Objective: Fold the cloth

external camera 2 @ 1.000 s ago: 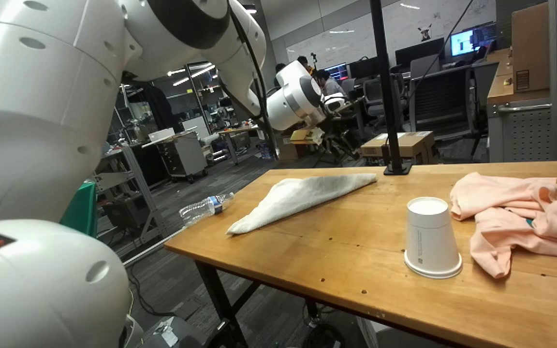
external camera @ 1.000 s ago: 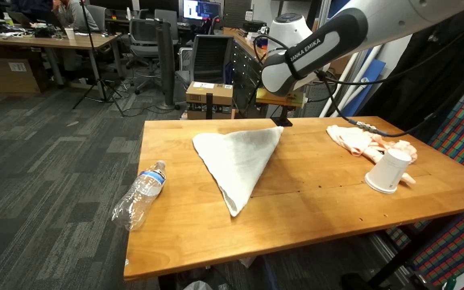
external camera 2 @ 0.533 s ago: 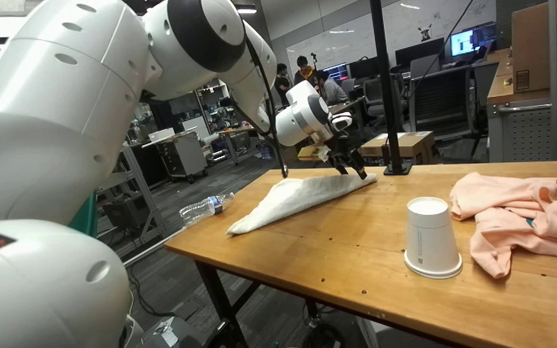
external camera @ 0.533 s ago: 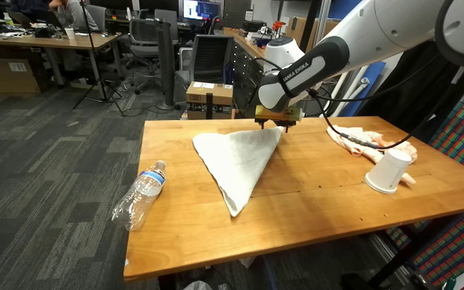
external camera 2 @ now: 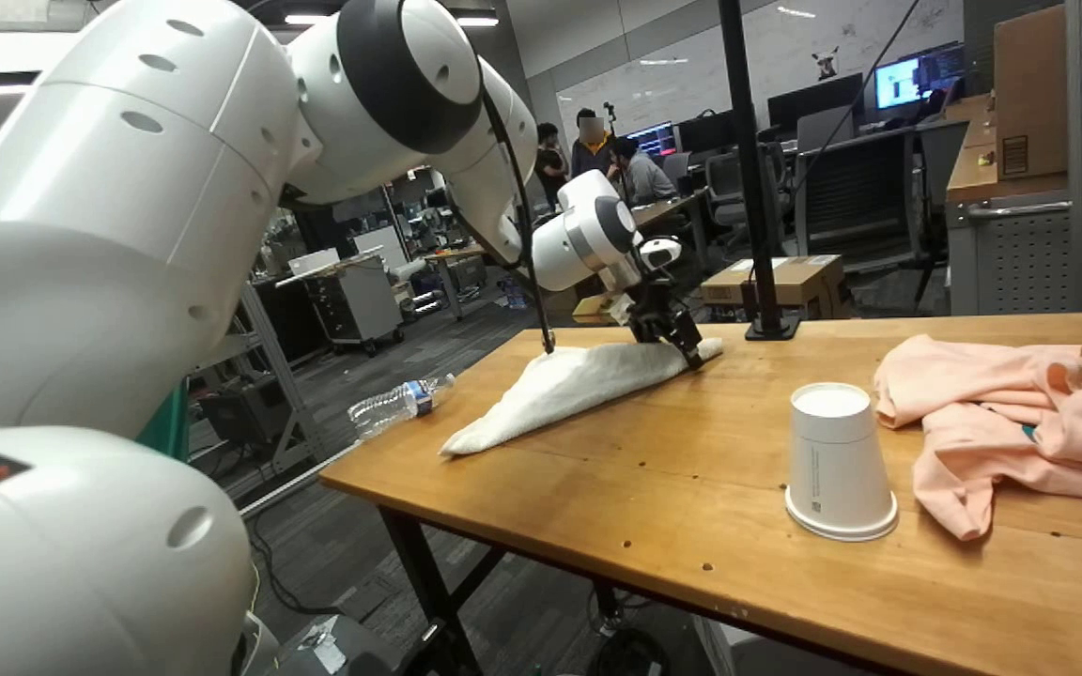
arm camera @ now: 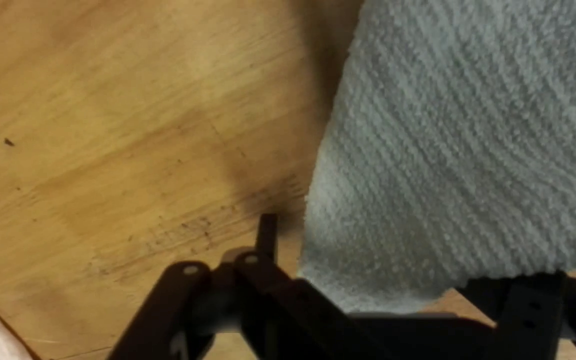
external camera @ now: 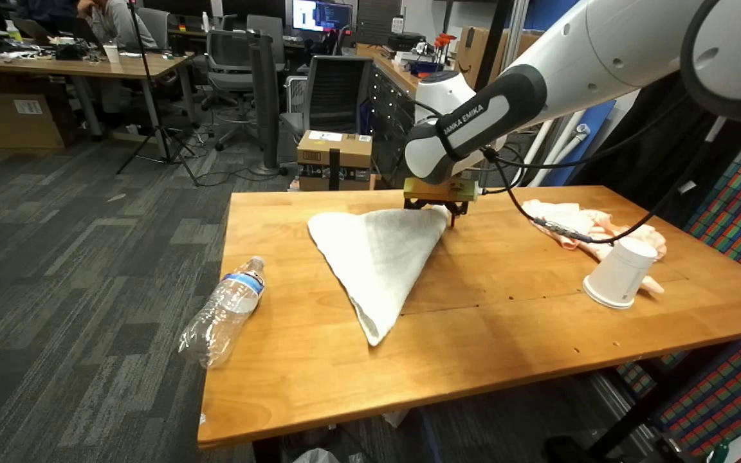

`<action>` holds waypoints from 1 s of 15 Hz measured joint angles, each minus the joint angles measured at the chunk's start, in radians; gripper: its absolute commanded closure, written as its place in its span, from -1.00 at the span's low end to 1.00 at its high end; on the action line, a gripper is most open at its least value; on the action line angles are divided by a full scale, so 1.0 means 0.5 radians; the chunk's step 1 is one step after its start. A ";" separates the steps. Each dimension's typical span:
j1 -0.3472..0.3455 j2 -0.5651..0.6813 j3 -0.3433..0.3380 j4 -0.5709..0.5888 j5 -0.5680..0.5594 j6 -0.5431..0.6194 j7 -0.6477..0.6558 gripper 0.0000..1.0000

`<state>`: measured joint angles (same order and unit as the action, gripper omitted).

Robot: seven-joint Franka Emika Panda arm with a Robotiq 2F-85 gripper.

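In an exterior view: one white cloth (external camera: 377, 263), triangular; lies toward the far edge of the counter (external camera: 512, 350), one tip aimed at the near edge. Progress, by judgement: one diagonal fold apparently made; a further fold apparently left, likely from the tip by the far edge.

In an exterior view: gripper (external camera 2: 668, 347), low at that far-edge tip; one finger (external camera 2: 692, 353) stands on the cloth's near-edge side.

Wrist view: fingers wide apart, cloth between, nothing clamped; one finger just beside the cloth's edge, the other partly hidden by cloth, its contact unclear.
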<state>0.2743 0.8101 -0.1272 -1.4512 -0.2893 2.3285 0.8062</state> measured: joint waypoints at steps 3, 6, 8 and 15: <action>0.006 0.000 0.029 0.018 0.006 -0.056 -0.026 0.47; 0.018 -0.002 0.034 0.037 0.005 -0.111 -0.068 0.89; 0.029 -0.004 0.034 0.049 0.002 -0.127 -0.086 1.00; 0.204 -0.157 -0.019 0.039 -0.187 -0.171 -0.079 0.94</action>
<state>0.3764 0.7316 -0.1366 -1.4318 -0.3828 2.2431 0.7668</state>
